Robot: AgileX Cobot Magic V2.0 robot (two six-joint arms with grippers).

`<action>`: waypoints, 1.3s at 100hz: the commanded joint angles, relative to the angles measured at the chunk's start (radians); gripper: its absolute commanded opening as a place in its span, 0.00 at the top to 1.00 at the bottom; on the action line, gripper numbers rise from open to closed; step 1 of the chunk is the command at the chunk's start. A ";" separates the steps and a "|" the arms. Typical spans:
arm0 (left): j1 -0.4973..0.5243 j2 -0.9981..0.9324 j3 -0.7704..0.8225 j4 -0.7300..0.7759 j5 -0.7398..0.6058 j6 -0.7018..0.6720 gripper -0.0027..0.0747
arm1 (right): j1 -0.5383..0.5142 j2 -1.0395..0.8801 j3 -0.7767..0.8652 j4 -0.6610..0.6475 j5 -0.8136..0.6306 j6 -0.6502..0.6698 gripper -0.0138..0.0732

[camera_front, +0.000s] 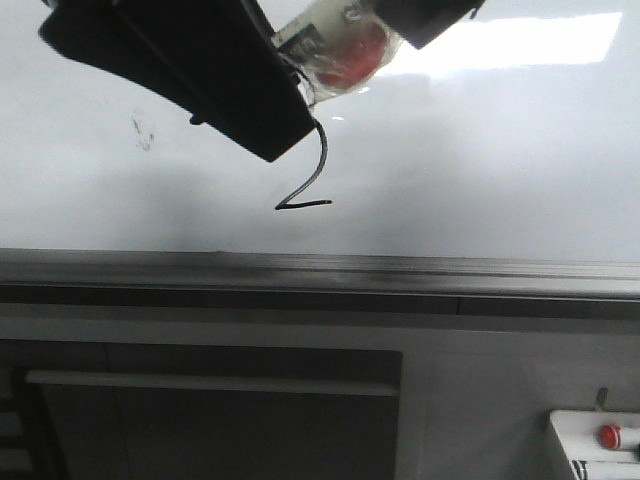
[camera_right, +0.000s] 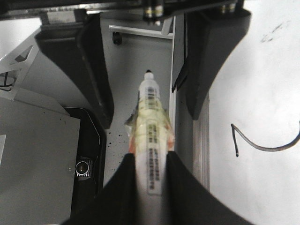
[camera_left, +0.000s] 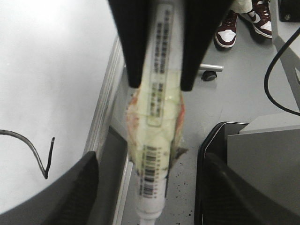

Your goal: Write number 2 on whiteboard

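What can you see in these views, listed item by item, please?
whiteboard: one, glossy white, upper front view.
number 2: one, black, low on the whiteboard.
smudge: one, dark, left of the number 2.
rail: one, grey, along the whiteboard's bottom edge.
tray: one, white with markers in it, one red-ended, lower right.
marker: one, white, tape-wrapped, held.
shoes: two, dark red and white, on the floor.
left end effector: black, open, flanking the marker.
right end effector: black, shut on the marker.
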 commanded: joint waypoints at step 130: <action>-0.008 -0.028 -0.034 0.031 -0.023 -0.060 0.92 | -0.033 -0.052 -0.040 -0.036 -0.014 0.079 0.42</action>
